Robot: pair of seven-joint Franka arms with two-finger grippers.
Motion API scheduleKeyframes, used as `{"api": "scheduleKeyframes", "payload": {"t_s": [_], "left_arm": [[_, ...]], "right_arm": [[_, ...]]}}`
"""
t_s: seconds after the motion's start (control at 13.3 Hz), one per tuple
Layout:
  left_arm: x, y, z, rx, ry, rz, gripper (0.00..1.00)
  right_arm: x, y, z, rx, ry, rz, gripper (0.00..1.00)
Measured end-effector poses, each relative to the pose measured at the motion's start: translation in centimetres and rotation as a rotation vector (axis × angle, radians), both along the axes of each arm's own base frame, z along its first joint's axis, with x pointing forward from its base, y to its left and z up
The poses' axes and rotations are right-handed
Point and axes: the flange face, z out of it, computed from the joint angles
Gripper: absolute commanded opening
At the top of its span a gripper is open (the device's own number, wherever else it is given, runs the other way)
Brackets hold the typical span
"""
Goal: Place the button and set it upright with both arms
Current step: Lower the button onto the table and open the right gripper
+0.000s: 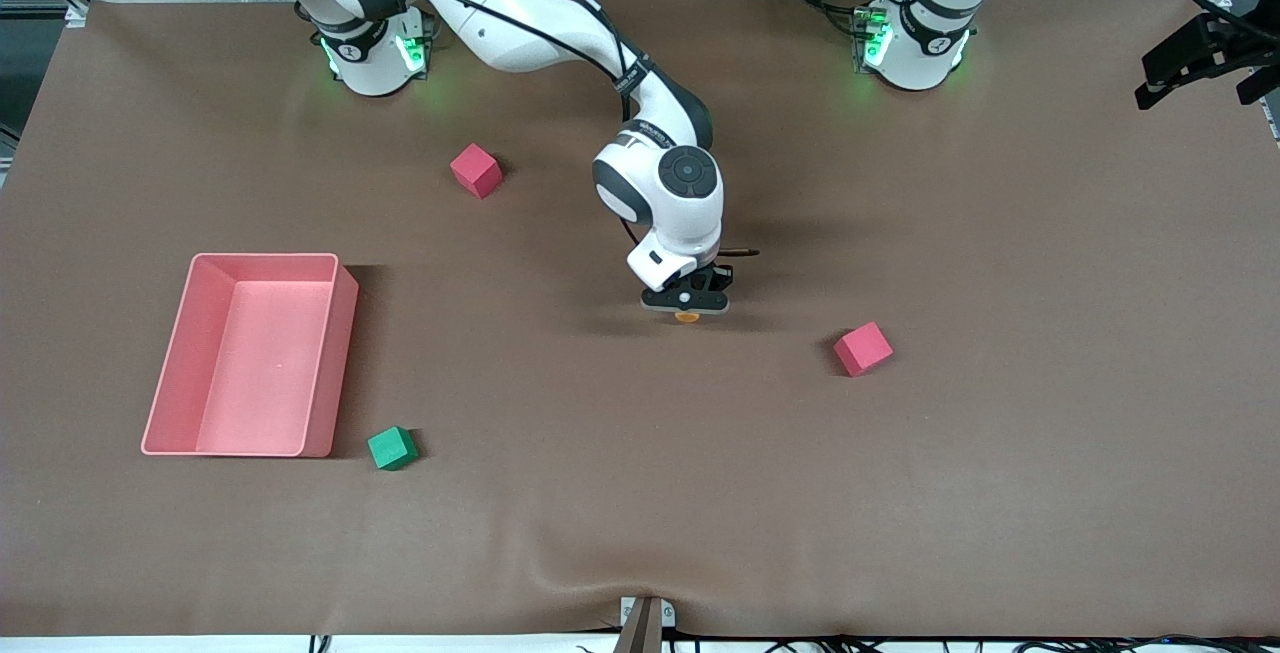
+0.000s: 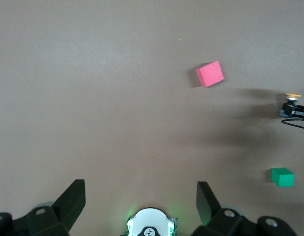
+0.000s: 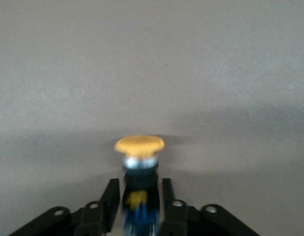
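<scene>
My right gripper [image 1: 686, 305] is low over the middle of the table, opening around the button [image 1: 686, 316]. In the right wrist view the fingers [image 3: 110, 196] are around the button's black and blue body [image 3: 139, 187], with the orange cap [image 3: 139, 144] sticking out past the fingertips. The left wrist view shows that gripper [image 2: 294, 110] and the orange cap [image 2: 292, 96] far off. My left gripper [image 2: 140, 197] is open and empty, high up, to one side of its own green-lit base [image 2: 151, 225]. It is at the top right of the front view; the left arm waits.
A pink bin [image 1: 250, 353] stands toward the right arm's end, with a green cube [image 1: 392, 448] beside its near corner. One red cube [image 1: 476, 170] lies near the right arm's base. Another red cube [image 1: 862, 348] lies beside the button, toward the left arm's end.
</scene>
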Motion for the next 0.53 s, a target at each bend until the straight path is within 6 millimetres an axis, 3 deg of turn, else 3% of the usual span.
{"api": "scheduleKeyframes", "payload": {"t_s": [0.3, 0.53], "left_arm": [[0.0, 0.6, 0.0, -0.001, 0.000, 0.011, 1.00], [0.0, 0.6, 0.0, -0.002, -0.002, 0.012, 1.00]], "right_arm": [[-0.1, 0.3, 0.1, -0.007, -0.014, 0.012, 1.00], [1.4, 0.3, 3.4, 0.024, -0.059, 0.015, 1.00]]}}
